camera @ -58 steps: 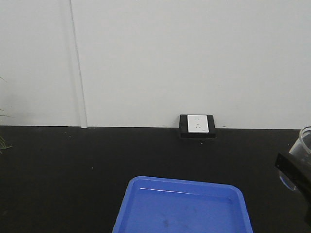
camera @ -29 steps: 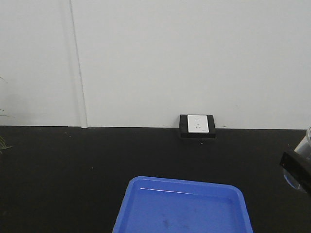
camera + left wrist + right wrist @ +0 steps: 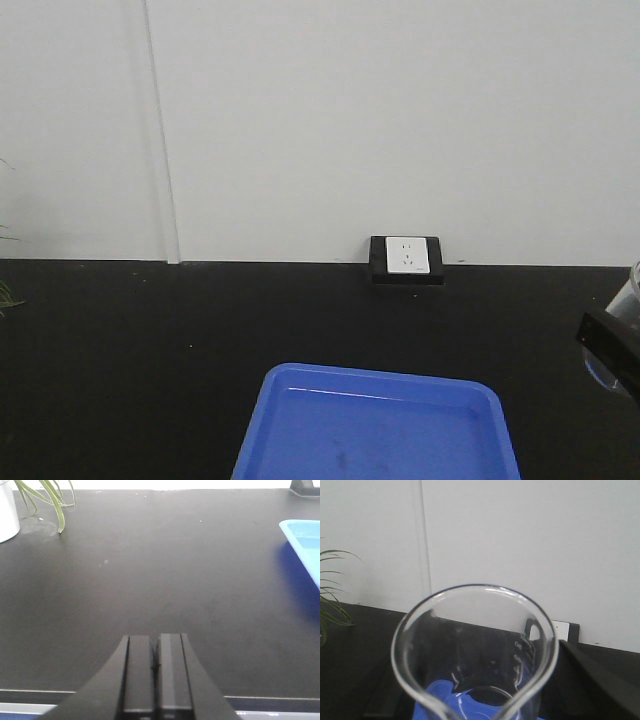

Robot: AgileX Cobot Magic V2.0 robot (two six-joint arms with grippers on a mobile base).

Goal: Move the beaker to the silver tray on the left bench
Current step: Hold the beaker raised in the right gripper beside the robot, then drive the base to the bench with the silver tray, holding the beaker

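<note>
Rightward, beaker (image 3: 476, 647) in right gripper (image 3: 611, 349), blue tray (image 3: 378, 374) nearby

The left gripper (image 3: 155, 641) sits off to the left of the blue tray (image 3: 375, 425), its two black fingers pressed flat together with nothing between them. The right gripper (image 3: 612, 350) hangs just beyond the tray's right side, only one black finger showing at the edge of the front view. Its fingers clasp the beaker (image 3: 470, 650) upright, mouth toward the wrist camera.
</note>
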